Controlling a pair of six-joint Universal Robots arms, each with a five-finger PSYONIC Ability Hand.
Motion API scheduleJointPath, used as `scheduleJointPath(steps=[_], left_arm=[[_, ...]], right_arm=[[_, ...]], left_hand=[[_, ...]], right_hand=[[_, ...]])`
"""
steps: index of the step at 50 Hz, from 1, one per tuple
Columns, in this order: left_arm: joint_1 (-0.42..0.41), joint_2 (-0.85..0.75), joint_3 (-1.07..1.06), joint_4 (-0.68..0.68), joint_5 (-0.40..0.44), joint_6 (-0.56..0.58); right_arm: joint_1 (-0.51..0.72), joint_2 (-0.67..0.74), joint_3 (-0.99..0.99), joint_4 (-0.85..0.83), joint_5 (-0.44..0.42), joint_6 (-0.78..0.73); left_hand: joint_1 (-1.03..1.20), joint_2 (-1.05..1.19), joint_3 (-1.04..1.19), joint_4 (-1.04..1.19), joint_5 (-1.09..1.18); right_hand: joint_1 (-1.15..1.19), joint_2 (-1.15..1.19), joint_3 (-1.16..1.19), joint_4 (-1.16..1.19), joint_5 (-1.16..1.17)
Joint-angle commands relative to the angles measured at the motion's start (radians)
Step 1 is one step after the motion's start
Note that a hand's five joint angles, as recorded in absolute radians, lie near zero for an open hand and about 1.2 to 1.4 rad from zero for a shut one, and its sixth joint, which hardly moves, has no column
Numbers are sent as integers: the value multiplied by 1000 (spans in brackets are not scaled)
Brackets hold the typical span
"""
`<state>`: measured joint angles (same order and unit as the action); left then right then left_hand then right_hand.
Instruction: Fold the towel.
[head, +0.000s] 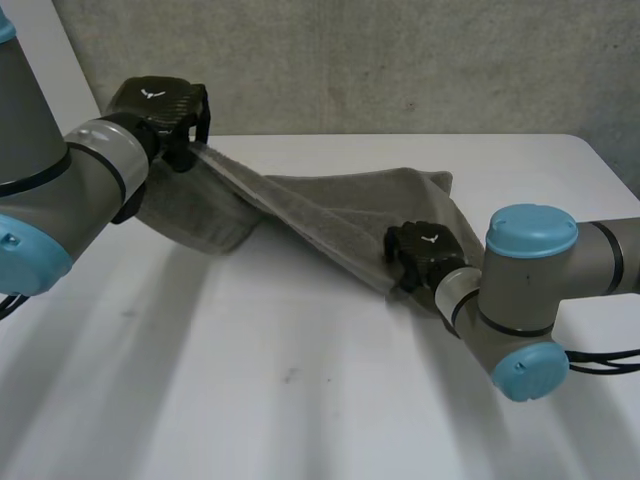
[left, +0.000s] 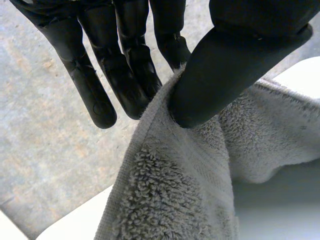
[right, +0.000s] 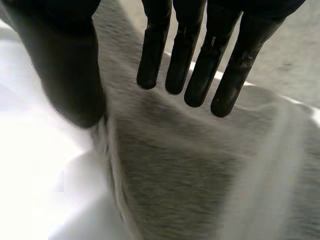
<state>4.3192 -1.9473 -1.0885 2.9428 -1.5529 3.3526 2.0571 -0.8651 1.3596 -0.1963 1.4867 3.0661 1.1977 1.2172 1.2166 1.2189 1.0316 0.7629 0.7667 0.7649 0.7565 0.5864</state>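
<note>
A grey towel (head: 330, 215) stretches slantwise over the white table (head: 300, 400). My left hand (head: 160, 105) holds its far left corner lifted above the table. In the left wrist view the thumb (left: 220, 70) pinches the towel's hem (left: 175, 190) against the fingers. My right hand (head: 425, 250) sits low at the towel's near right edge. In the right wrist view its fingers (right: 200, 70) reach straight over the towel (right: 200, 165), and the thumb (right: 70, 75) stands apart beside the cloth's edge. The far right corner (head: 435, 180) lies flat on the table.
A rough grey wall (head: 400, 60) runs behind the table's far edge. Bare tabletop spreads in front of the towel toward the near side. My right arm's wrist (head: 530, 300) lies low over the table at the right.
</note>
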Motion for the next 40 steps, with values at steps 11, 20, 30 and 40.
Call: scheduleJointPath(steps=[11, 20, 30, 40], left_arm=[[79, -18, -68, 6, 7, -1], [80, -22, -108, 10, 8, 2], [77, -18, -163, 4, 8, 10], [77, 38, -214, -50, 7, 103]], right_arm=[[-291, -63, 49, 74, -36, -208], [-345, -68, 52, 140, -129, -208], [-373, -221, 72, 189, -253, -199], [-462, -449, -24, 489, -379, -322]], left_hand=[[199, 179, 180, 177, 190], [199, 179, 180, 177, 190], [199, 179, 180, 177, 190], [199, 179, 180, 177, 190]], right_hand=[[197, 193, 195, 203, 199], [633, 629, 631, 640, 635], [633, 630, 631, 640, 635], [633, 630, 631, 640, 635]])
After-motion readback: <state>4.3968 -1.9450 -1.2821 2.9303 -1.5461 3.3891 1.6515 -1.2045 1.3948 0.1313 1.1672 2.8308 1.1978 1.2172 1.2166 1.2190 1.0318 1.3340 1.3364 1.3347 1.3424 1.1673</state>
